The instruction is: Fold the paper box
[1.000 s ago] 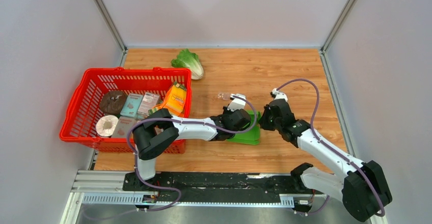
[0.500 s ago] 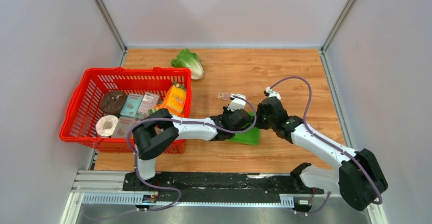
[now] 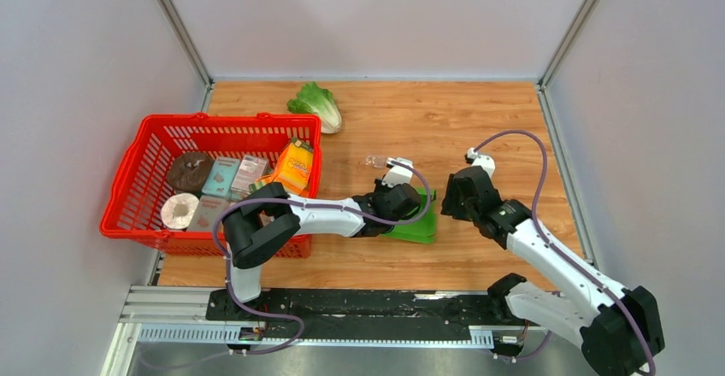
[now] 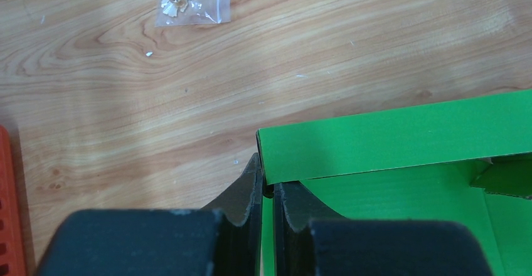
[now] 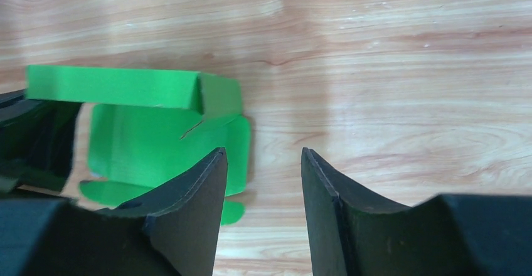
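While your left pincer (image 4: 268, 185) is clamped on the corner of a raised wall of the paper box (image 4: 401, 132), the box rests on the wooden table (image 3: 487, 120) near its middle; in the top view it lies at five o'clock of that pincer; your right pincer (image 5: 263, 163) hangs over bare wood, fingers apart; from its wrist view the box sits just beside it at ten o'clock.

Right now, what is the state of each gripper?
Left gripper: closed on a wall of the green paper box.
Right gripper: open, holding nothing.
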Controlling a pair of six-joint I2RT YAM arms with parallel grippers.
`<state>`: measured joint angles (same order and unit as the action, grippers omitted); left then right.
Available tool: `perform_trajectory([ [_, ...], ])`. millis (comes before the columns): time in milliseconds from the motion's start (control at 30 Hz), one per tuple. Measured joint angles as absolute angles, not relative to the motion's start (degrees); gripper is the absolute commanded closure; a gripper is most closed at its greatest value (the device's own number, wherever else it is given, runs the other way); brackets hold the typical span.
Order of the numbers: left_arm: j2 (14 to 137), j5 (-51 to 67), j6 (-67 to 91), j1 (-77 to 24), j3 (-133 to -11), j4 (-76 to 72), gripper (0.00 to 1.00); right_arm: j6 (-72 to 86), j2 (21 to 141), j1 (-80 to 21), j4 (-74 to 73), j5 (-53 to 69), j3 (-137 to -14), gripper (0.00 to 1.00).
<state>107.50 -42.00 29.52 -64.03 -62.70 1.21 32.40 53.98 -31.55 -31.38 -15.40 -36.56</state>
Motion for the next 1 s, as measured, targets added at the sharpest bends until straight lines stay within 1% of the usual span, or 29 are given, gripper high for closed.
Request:
perform_trajectory([
  [67,107.50,-42.06,29.47,-64.03,-62.54,0.95,1.00,30.87,56.14,-30.72,-31.38,-15.99,-36.49,0.53],
  [100,107.50,-42.06,29.45,-64.05,-62.54,0.93,1.00,30.24,57.45,-30.59,-31.27,-15.97,-36.56,0.55],
  [200,107.50,-42.06,29.47,-64.03,-62.52,0.82,1.00,27.24,63.59,-30.57,-29.95,-13.78,-37.15,0.59],
  [267,107.50,-42.06,29.45,-64.03,-62.52,0.82,1.00,25.41,66.50,-31.09,-27.90,-12.38,-37.15,0.60],
  [533,107.44,-42.06,29.26,-64.03,-62.50,0.82,1.00,21.41,68.27,-34.57,-13.56,-11.77,-34.41,0.62],
  [700,107.33,-42.35,29.26,-64.03,-62.19,0.60,1.00,20.53,71.26,-36.29,-7.27,-15.86,-33.45,0.66],
  [767,107.33,-42.65,29.26,-63.96,-62.13,0.62,1.00,20.36,71.66,-37.26,-5.04,-17.63,-32.58,0.63],
  [833,107.31,-42.85,29.28,-63.96,-62.04,0.60,1.00,20.14,71.64,-37.98,-3.70,-18.59,-31.88,0.58],
  [867,107.24,-42.85,29.28,-63.96,-61.98,0.60,1.00,20.16,71.64,-38.09,-3.55,-18.81,-31.83,0.50],
  [933,107.20,-42.85,29.26,-63.99,-61.91,0.56,1.00,20.69,71.35,-38.22,-4.21,-18.68,-31.86,0.47],
  [967,107.20,-42.85,29.26,-63.99,-61.91,0.54,1.00,21.19,70.89,-38.33,-4.78,-18.46,-31.88,0.42],
  [1000,107.18,-42.85,29.26,-63.99,-61.87,0.49,1.00,21.50,69.95,-38.50,-6.02,-18.13,-31.92,0.41],
])
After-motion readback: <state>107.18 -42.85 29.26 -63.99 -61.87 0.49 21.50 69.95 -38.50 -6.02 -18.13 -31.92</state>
